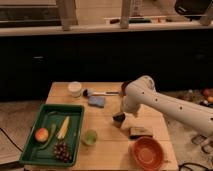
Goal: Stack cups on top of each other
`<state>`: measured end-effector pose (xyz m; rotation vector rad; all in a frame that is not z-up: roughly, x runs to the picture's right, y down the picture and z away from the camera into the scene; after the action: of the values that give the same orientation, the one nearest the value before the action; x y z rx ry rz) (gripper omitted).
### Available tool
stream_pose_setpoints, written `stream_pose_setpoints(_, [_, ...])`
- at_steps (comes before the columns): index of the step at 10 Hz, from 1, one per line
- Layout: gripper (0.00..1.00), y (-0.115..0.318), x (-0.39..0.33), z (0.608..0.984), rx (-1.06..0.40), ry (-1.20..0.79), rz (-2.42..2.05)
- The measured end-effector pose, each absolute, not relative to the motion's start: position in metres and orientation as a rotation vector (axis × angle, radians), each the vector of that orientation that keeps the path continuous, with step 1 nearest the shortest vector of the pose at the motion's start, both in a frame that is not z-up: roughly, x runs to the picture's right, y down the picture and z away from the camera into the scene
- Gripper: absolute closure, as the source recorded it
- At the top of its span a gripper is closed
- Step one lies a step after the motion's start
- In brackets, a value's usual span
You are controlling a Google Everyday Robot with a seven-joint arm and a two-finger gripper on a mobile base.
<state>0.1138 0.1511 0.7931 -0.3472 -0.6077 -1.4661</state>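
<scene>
The dark brownish-grey cup point(119, 119) stands upright near the middle of the wooden table point(107, 145). My gripper point(120, 112) hangs right above it at the end of the white arm point(165, 105), which reaches in from the right. I cannot tell whether it touches or holds the cup. The pale translucent green cup point(90, 137) stands upright to the lower left, beside the green tray, about a cup's width or two from the dark one.
A green tray point(30, 150) at the left holds an apple, a banana and grapes. A white tub point(75, 88), a brush point(102, 93) and a blue sponge point(97, 101) lie at the back. An orange bowl point(147, 152) and a small dark block point(140, 132) sit front right.
</scene>
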Motion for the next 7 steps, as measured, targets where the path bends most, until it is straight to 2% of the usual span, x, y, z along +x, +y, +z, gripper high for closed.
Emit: stream_pose_setpoints(7, [0.2,0.168,0.092,0.792,-0.357,-0.653,-1.505])
